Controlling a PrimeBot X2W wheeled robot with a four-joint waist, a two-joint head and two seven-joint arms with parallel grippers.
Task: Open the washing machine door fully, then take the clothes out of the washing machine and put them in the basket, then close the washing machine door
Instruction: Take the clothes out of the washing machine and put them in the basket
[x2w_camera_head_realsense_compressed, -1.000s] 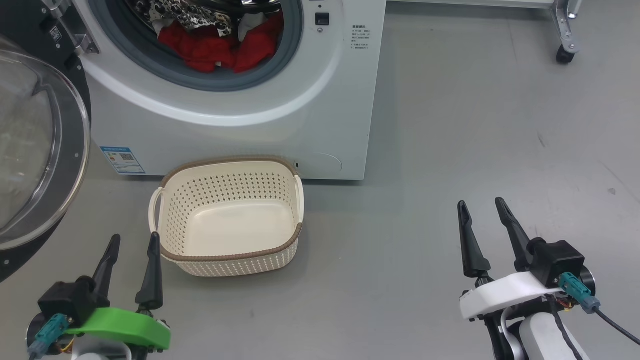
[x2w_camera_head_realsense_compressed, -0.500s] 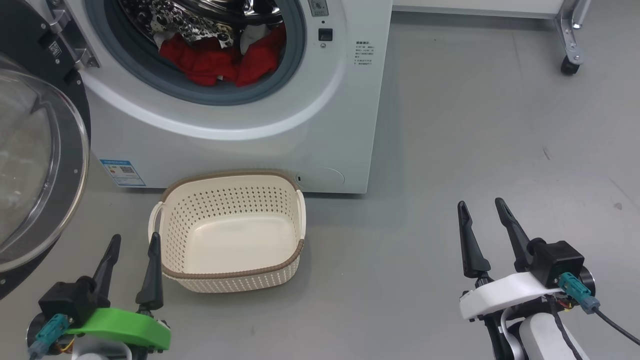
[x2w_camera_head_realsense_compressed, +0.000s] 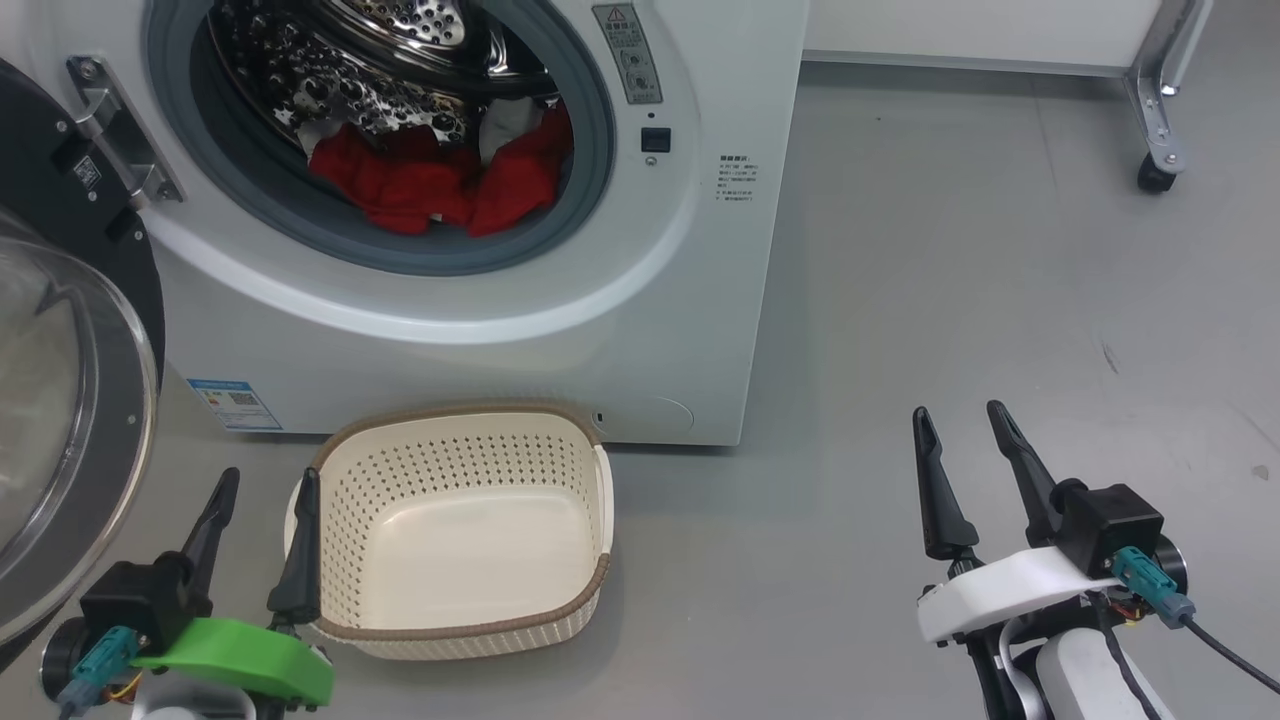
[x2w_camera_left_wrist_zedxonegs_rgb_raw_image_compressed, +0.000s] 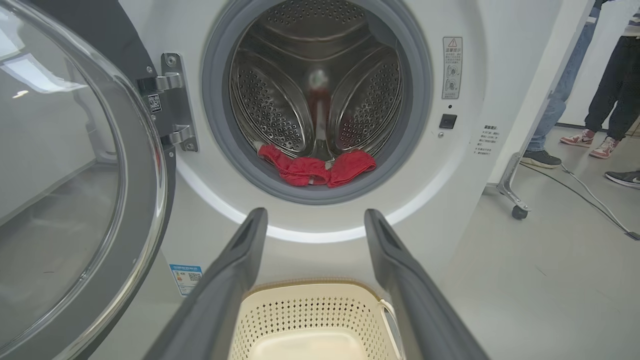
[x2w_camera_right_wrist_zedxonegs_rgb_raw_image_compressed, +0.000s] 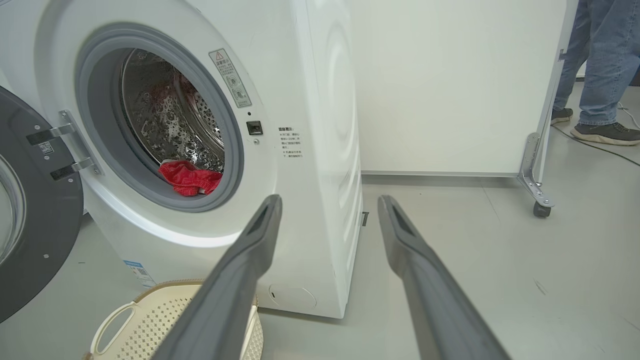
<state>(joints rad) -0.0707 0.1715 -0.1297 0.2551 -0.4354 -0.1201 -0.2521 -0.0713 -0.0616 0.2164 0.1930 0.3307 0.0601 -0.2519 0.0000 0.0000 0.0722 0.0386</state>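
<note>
The white washing machine (x2w_camera_head_realsense_compressed: 600, 330) stands ahead with its door (x2w_camera_head_realsense_compressed: 60, 430) swung wide open to the left. Red clothes (x2w_camera_head_realsense_compressed: 430, 185) with a bit of white cloth lie at the front of the steel drum, also seen as red clothes (x2w_camera_left_wrist_zedxonegs_rgb_raw_image_compressed: 315, 167) in the left wrist view and red clothes (x2w_camera_right_wrist_zedxonegs_rgb_raw_image_compressed: 190, 177) in the right wrist view. The cream basket (x2w_camera_head_realsense_compressed: 345, 600) sits empty on the floor before the machine. My left gripper (x2w_camera_head_realsense_compressed: 265, 485) is open beside the basket's left rim. My right gripper (x2w_camera_head_realsense_compressed: 960, 420) is open over bare floor at the right.
A wheeled white panel stands behind the machine, its metal leg and caster (x2w_camera_head_realsense_compressed: 1155, 175) at the far right. People's legs and shoes (x2w_camera_left_wrist_zedxonegs_rgb_raw_image_compressed: 600, 140) and a floor cable (x2w_camera_left_wrist_zedxonegs_rgb_raw_image_compressed: 590, 195) are beyond it. Grey floor (x2w_camera_head_realsense_compressed: 950, 280) stretches right of the machine.
I have driven toward the machine, so machine and basket sit lower in the picture and more of the drum shows. Both grippers stay open and have moved forward with me.
</note>
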